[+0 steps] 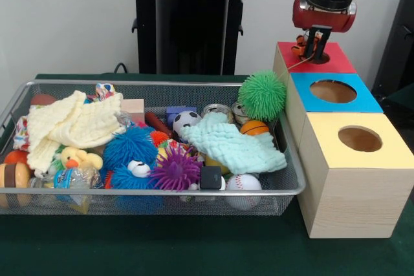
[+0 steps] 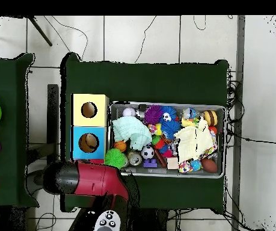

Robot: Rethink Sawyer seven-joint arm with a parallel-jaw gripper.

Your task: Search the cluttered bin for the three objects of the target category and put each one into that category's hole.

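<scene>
My gripper point(image 1: 313, 48) hangs over the red-faced box point(image 1: 339, 63), right at its round hole point(image 1: 321, 59), which it partly hides. It is shut on a small orange-and-black striped tiger plush point(image 1: 300, 46), whose thin tail hangs over the box's edge. A yellow duck plush point(image 1: 74, 158) with an orange beak lies at the front left of the silver wire-mesh bin point(image 1: 162, 191), beside a blue fuzzy ball point(image 1: 129, 148). I see no other plush animal. In the overhead view the red arm point(image 2: 95, 179) covers the red box, and the bin point(image 2: 167, 103) lies to its right.
A blue-faced box point(image 1: 362, 101) and a yellow-faced box point(image 1: 388, 153) stand in line in front of the red one. A green spiky ball point(image 1: 262, 94) rests on the bin's corner by the boxes. The bin also holds a yellow cloth point(image 1: 71, 124), a mint cloth point(image 1: 233, 143), a purple spiky ball point(image 1: 174, 169) and sports balls.
</scene>
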